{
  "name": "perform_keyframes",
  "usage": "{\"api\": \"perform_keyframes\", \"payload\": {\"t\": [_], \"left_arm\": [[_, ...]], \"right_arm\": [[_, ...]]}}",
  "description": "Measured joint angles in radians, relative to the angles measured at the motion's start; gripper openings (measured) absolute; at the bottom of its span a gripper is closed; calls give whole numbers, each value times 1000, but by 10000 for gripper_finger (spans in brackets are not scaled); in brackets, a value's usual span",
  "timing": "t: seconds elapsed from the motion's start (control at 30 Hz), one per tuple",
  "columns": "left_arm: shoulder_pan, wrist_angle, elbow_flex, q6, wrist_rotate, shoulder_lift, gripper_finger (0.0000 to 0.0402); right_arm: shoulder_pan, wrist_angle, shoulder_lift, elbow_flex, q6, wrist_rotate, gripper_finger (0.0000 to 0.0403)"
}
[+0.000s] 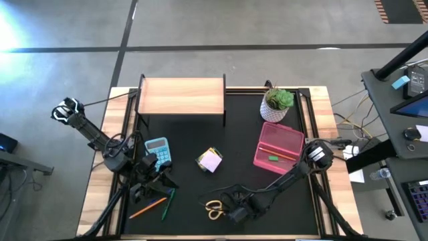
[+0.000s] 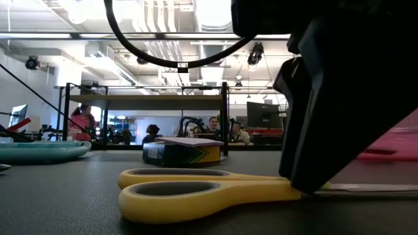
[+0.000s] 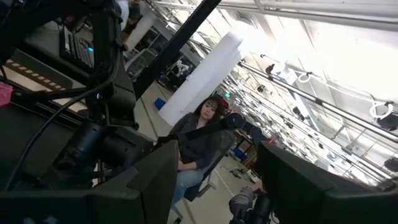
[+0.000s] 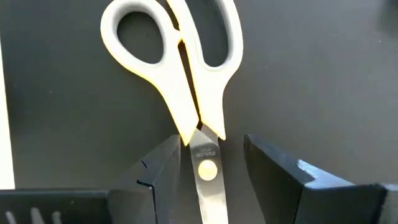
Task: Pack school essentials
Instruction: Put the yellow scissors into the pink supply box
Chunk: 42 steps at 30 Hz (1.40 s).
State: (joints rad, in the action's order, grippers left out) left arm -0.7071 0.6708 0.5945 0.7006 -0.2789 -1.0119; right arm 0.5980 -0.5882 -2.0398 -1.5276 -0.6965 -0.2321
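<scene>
We see the right claw (image 4: 208, 171) lowered, fingers (image 4: 158, 171) parted with a gap on either side of what lies between them. The left claw (image 1: 148, 182) sits low too, fingers (image 3: 146, 186) spread apart.

Bright overhead ceiling lights flood the room, glaring white in the left wrist view. The scissors (image 2: 196, 189) lie sharp at desk level, while the dark arm beside them blurs.

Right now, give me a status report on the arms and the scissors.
Right gripper open, fingers straddling the scissors at the pivot, flat on the mat. Left gripper open, waiting near the pens. Nothing blocking.
</scene>
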Motion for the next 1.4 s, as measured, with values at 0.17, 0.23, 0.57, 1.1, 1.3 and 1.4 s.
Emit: {"api": "perform_keyframes", "payload": {"t": [0.17, 0.23, 0.57, 1.1, 1.3, 1.4], "left_arm": [[-1, 0, 0, 0, 0, 0, 205], [-1, 0, -1, 0, 0, 0, 205], [-1, 1, -10, 1, -1, 0, 205], [-1, 0, -11, 1, -1, 0, 205], [-1, 0, -12, 1, -1, 0, 205], [-1, 0, -12, 1, -1, 0, 205]], "right_arm": [[0, 0, 2, 0, 0, -1, 169], [0, -3, -3, 0, 0, -1, 169], [-3, -2, -41, 0, -2, 41, 163], [-3, -3, -29, 2, -18, 58, 37], [-4, -24, 21, 9, -13, 76, 39], [-3, -15, 60, 8, -11, 74, 39]]}}
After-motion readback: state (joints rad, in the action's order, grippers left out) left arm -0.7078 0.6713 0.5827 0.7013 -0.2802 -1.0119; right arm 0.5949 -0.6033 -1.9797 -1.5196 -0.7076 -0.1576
